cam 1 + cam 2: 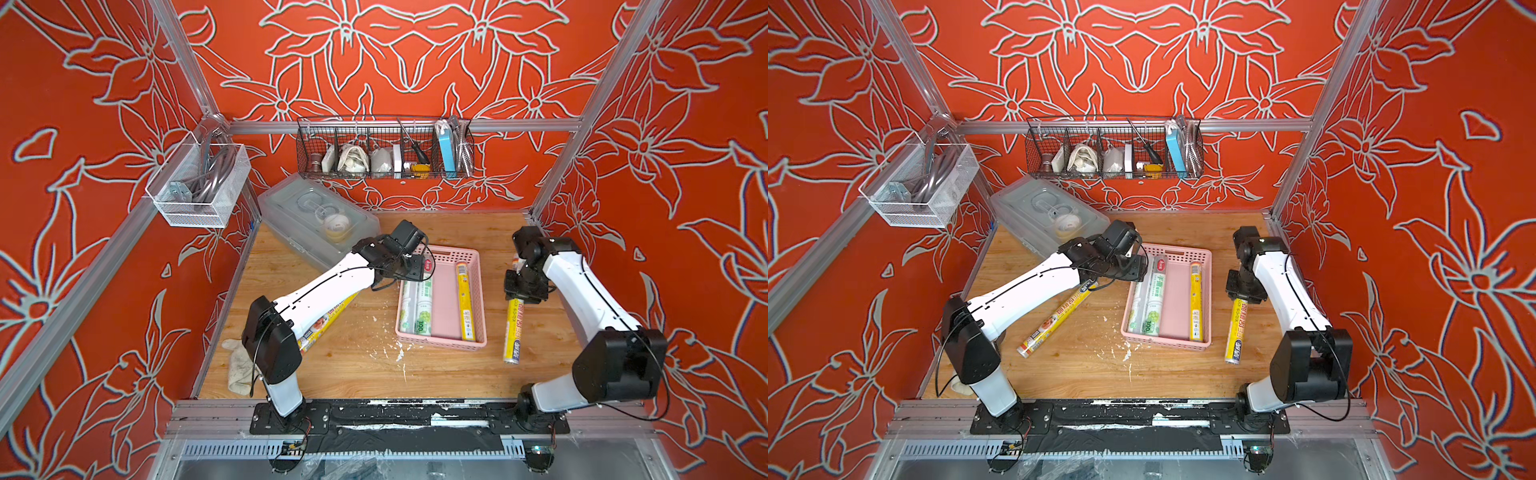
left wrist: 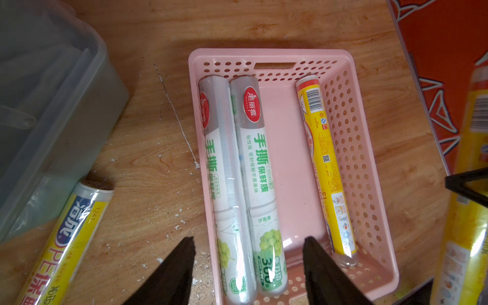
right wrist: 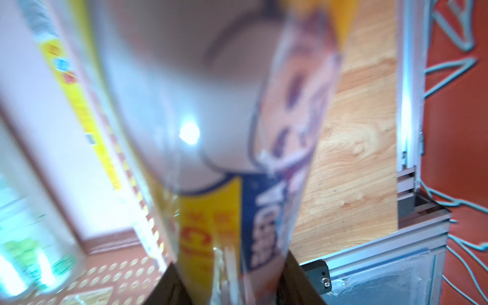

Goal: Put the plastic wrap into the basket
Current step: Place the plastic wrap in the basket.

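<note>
Basket (image 1: pixel 482 309): pink, shallow and rectangular, with rows of round holes in its walls and a slot handle in the end wall; it is sitting near the middle of the wooden table (image 1: pixel 332 374)
Green pair: a white-and-green roll (image 2: pixel 260 184) and a second white-and-green roll (image 2: pixel 220 179) are lying side by side, touching, along the basket wall on the left arm's side; each is showing a red oval label on a grey band, green lettering and a bunch of green grapes
Yellow roll in the basket (image 2: pixel 326 169): slim and yellow, showing a barcode and small print, lying along the opposite wall and leaving a bare pink strip between it and the green pair
Held yellow roll (image 1: pixel 513 332): yellow with a blue band and red lettering, held outside the basket on the right arm's side, roughly parallel to it; whether it is clearing the table I cannot tell
Loose yellow roll (image 1: pixel 1054 320): yellow with food pictures, lying at a slant on the table under the left arm
Left gripper (image 2: pixel 248 239): hovering over the green pair with its fingers spread apart, gripping nothing
Right gripper (image 1: pixel 517 291): clamping the held yellow roll partway along its length
</note>
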`<state>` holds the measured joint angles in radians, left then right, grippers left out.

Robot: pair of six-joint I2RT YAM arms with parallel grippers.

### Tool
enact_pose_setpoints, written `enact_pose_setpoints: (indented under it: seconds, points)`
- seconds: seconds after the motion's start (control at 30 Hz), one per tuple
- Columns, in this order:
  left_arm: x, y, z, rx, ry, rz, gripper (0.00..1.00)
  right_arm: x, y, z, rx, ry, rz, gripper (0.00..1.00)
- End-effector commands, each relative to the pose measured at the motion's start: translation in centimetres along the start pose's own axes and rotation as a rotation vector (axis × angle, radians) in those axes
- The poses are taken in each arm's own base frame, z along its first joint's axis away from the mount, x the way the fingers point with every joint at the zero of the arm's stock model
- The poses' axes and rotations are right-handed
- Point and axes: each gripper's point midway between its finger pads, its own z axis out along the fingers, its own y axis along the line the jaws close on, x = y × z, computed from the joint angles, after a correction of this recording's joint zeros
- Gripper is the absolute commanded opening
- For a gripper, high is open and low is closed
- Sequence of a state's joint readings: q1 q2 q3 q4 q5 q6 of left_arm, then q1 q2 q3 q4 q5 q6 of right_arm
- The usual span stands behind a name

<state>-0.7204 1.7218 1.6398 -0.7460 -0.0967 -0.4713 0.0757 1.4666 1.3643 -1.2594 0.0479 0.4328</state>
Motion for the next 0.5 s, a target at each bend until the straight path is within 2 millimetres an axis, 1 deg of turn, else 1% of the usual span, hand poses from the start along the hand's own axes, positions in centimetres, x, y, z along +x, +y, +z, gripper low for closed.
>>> enact_pose_setpoints:
  seconds: [0.0,0.07,0.13,0.23,0.27,0.37,0.47]
  points:
    - [-0.3,0.8,-1.3,-0.012,-0.025,-0.002,0.66,0.8,0.4,-2.9,-0.02,0.018,-0.023,0.25]
    - [-0.3,1.0,-1.5,-0.015,-0.029,-0.005,0.66,0.1,2.0,-4.3,-0.078,-0.013,-0.028,0.25]
    - [-0.3,1.3,-1.6,-0.019,-0.031,-0.008,0.66,-0.6,4.1,-5.4,-0.14,-0.042,-0.045,0.25]
    - [-0.2,1.5,-1.9,-0.023,-0.031,-0.012,0.66,-1.6,6.3,-5.7,-0.155,-0.04,-0.069,0.26]
    - [-0.1,1.6,-2.0,-0.022,-0.032,-0.013,0.66,-1.8,7.0,-5.5,-0.158,-0.034,-0.072,0.26]
    - [0.2,2.0,-2.3,-0.032,-0.031,-0.014,0.66,-2.5,9.8,-4.7,-0.204,-0.013,-0.08,0.25]
    - [0.5,2.4,-2.5,-0.039,-0.031,-0.016,0.66,-3.2,12.3,-3.2,-0.213,0.008,-0.097,0.25]
